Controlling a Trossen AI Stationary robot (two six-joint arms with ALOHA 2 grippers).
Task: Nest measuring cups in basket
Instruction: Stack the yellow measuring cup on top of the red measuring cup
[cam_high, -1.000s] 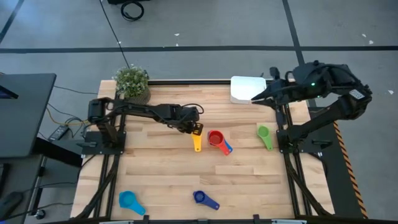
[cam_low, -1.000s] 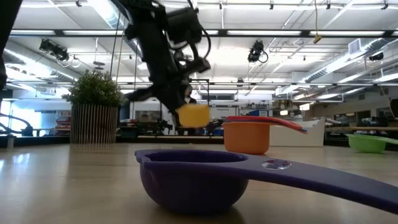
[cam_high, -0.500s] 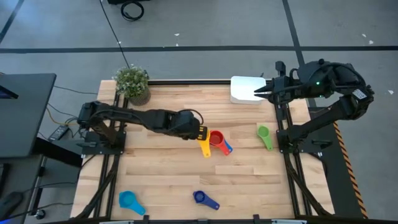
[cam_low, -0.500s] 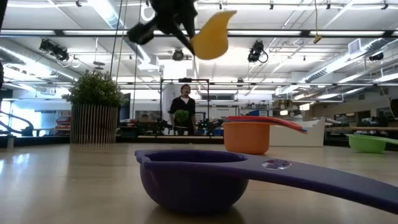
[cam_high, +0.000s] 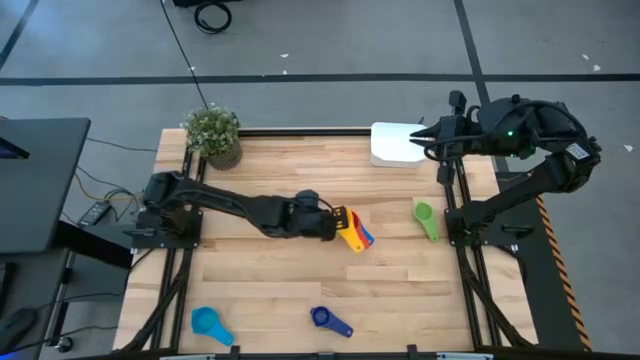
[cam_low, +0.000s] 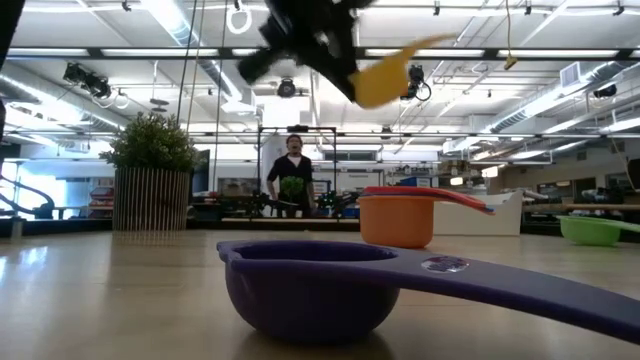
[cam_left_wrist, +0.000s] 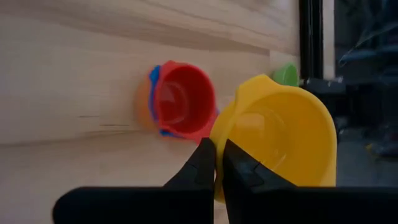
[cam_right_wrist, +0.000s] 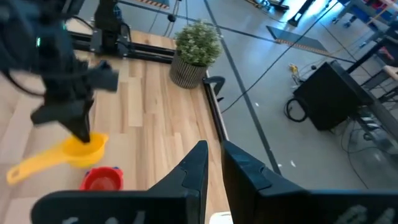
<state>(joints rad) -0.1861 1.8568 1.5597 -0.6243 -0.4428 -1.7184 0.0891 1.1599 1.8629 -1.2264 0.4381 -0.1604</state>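
Observation:
My left gripper (cam_high: 337, 222) is shut on the yellow measuring cup (cam_high: 352, 233), held in the air over a stack of cups in mid-table: a red cup (cam_left_wrist: 180, 102) nested in an orange one (cam_low: 398, 225) with a blue handle beside them. The green cup (cam_high: 426, 218) lies at the right. The dark blue cup (cam_high: 328, 320) and the light blue cup (cam_high: 208, 322) rest near the front edge. My right gripper (cam_high: 425, 140) is part open and empty at the right end of the white basket (cam_high: 396, 145), which stands at the far edge. My left gripper pinches the yellow cup's bowl wall at the rim (cam_left_wrist: 219, 163), on the side away from the handle, one finger inside and one outside. The fingers come from above, slanting toward the table's right. The cup is clear of the table and tilted, its handle (cam_low: 430, 45) rising.
A potted plant (cam_high: 213, 133) stands at the far left corner. A person (cam_low: 292, 175) stands in the room beyond the table. Bare wood lies between the stack and the front cups.
My left gripper has lifted the yellow cup from just above the table, carried it toward the right and a little nearer, and is still moving over the red stack. The cup has tipped, handle end up. My right gripper has drawn back a little toward the far right.

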